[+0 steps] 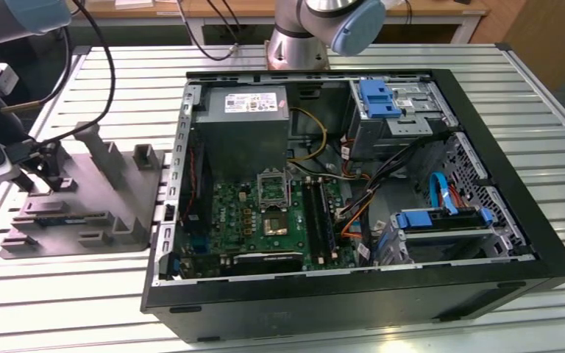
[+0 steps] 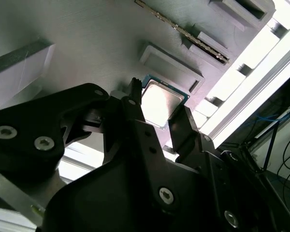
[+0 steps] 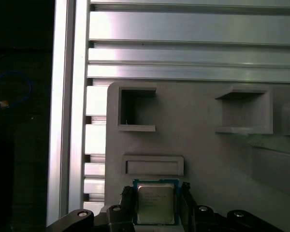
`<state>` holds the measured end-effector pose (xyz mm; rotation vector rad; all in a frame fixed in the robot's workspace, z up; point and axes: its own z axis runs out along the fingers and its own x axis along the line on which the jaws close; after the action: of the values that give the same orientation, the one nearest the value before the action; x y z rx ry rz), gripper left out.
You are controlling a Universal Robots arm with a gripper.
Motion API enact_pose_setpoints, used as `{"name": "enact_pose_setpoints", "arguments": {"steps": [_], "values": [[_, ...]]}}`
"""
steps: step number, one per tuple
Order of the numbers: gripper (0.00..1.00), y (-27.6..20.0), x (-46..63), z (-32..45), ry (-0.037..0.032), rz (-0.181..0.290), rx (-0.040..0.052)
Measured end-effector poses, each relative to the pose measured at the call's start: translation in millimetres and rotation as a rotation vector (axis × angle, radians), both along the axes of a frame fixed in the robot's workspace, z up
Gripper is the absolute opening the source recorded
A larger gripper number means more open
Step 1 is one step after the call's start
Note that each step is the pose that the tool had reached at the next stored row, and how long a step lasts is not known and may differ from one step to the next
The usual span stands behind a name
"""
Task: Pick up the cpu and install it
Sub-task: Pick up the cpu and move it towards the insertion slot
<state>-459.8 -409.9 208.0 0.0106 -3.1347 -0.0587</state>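
The cpu (image 3: pixel 155 203), a small square chip with a pale metal top, sits between my two dark fingers in both wrist views, just over the flat grey fixture (image 3: pixel 203 154). My gripper (image 3: pixel 156 205) is shut on the cpu (image 2: pixel 160 102), one finger (image 2: pixel 135 104) on each side edge. I cannot tell whether the chip is lifted off the fixture. In the exterior view my gripper (image 1: pixel 47 179) hangs over the fixture (image 1: pixel 106 198) at the exterior view's left. The dark-framed socket (image 1: pixel 273 190) lies open on the green board inside the computer case.
The open black computer case (image 1: pixel 361 294) lies on the slatted aluminium table (image 1: pixel 57 294), with cables, drive cages and a power supply (image 1: pixel 248 110) inside. Upright pegs (image 1: pixel 101 143) and pockets (image 3: pixel 135 108) rise from the fixture. A memory stick (image 2: pixel 183 31) lies in a fixture slot.
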Motion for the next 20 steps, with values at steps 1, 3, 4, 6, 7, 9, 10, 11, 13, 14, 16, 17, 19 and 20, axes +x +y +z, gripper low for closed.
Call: {"name": "enact_pose_setpoints", "arguments": {"steps": [1,3,4,6,7,9,10,11,13,14,16,17,19,20], "values": [[0.47,0.0,0.0,0.6,-0.0001,0.000,0.0000],[0.47,0.0,0.0,2.1,-0.0003,0.000,0.0002],[0.47,0.0,0.0,2.8,-0.0003,0.000,0.0002],[0.47,0.0,0.0,4.6,-0.0004,0.000,0.0002],[0.47,0.0,0.0,5.4,-0.0004,0.000,0.0002],[0.47,0.0,0.0,7.6,-0.0004,0.000,0.0002],[0.47,0.0,0.0,9.0,-0.0004,0.000,0.0002],[0.47,0.0,0.0,10.7,-0.0003,0.000,0.0002],[0.47,0.1,0.0,14.3,-0.0004,0.000,0.0002],[0.47,0.0,0.0,16.2,-0.0004,0.000,0.0002],[0.47,0.1,0.0,20.0,-0.0004,0.000,0.0002],[0.47,0.1,0.0,21.7,-0.0004,0.000,0.0002],[0.47,0.0,0.0,25.1,-0.0003,0.000,0.0002],[0.47,0.0,0.0,26.5,-0.0003,0.000,0.0001]]}}
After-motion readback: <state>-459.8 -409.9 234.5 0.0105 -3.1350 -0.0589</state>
